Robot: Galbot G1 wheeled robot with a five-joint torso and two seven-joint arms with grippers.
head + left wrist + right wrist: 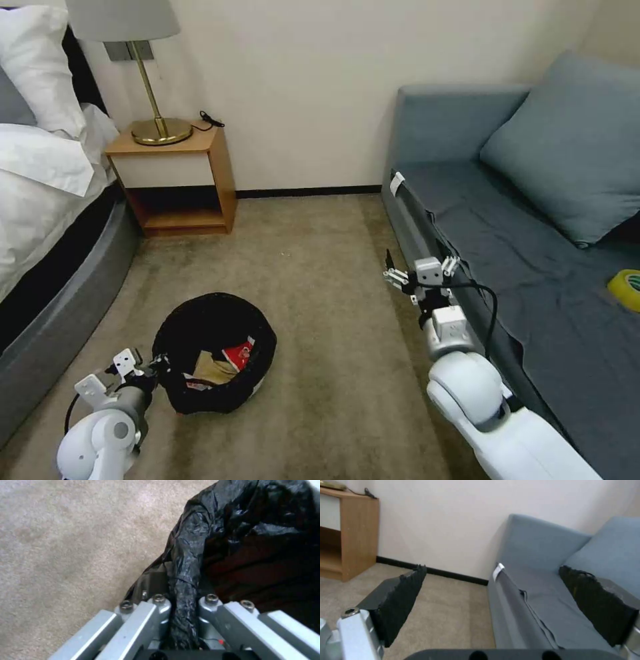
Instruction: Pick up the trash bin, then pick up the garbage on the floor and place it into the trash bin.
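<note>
The left hand (pixel 181 620) grips the rim of the bin (pixel 215 352), which sits on the carpet (pixel 320 280) holding garbage (pixel 223 363). The right hand (pixel 506 610) hangs open beside the sofa (pixel 533 280), to the right of a nightstand (pixel 177 180).

A carpeted bedroom is showing: a bed (pixel 40 167) with white pillows, a wooden nightstand (pixel 175 180) bearing a brass lamp (pixel 143 73), and a grey sofa (pixel 533 220).
</note>
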